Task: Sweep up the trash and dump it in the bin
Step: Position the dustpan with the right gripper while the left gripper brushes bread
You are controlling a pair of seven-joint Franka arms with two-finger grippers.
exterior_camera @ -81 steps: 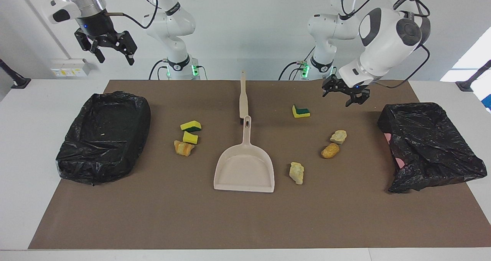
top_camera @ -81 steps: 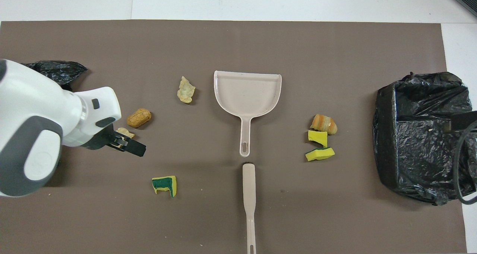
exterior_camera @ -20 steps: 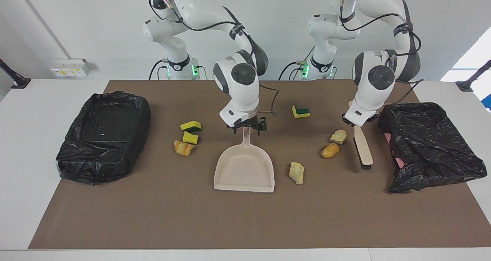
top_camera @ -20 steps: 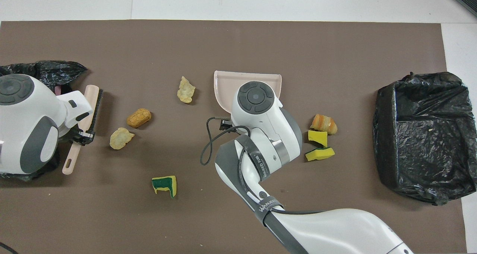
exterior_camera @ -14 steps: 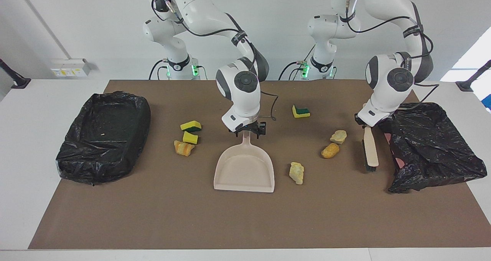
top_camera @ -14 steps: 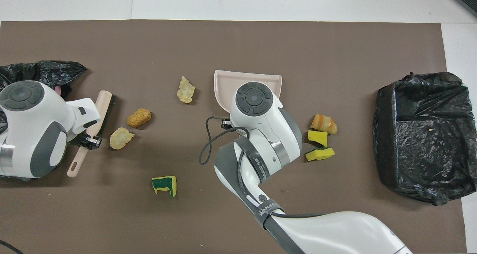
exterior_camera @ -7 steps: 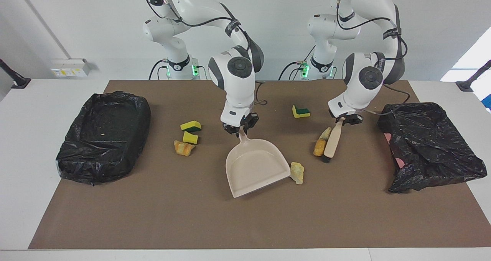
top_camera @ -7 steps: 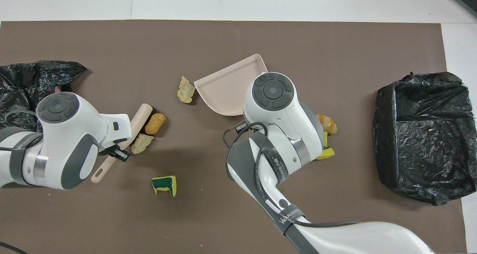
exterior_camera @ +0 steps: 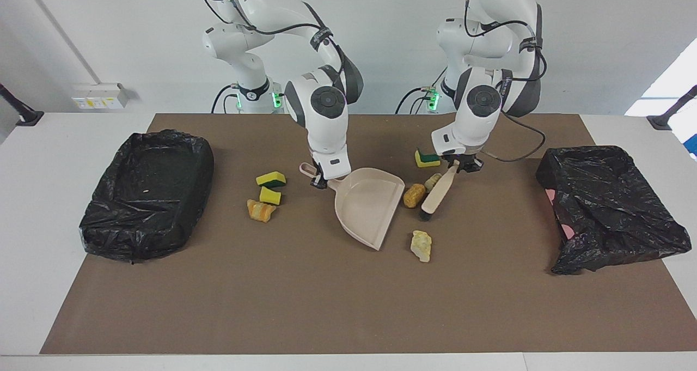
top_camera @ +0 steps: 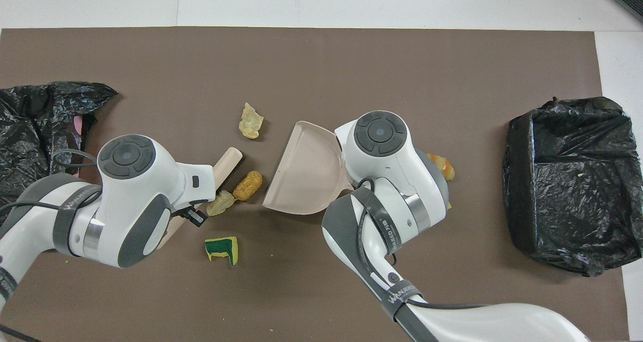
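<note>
facing view shows the right gripper clamped shut on the handle of the beige dustpan, which lies on the brown mat near the middle of the table, its open mouth turned toward the left arm's end. the left gripper is closed tight on the handle of the beige brush, whose black bristle end slants down to the mat.

of the trash, an orange chunk sits between the brush and the dustpan's mouth, just beside both, and a pale tan chunk lies against the brush, slightly nearer to the robots. a cream chunk rests alone, farther from the robots than the brush tip. a yellow sponge with green backing lies nearer to the robots, just beside the left gripper. toward the right arm's end, two yellow sponge pieces and an orange-tan chunk sit clustered beside the dustpan handle.

a bin lined in black plastic stands at the right arm's end of the table, and a crumpled black bag lies at the left arm's end.
</note>
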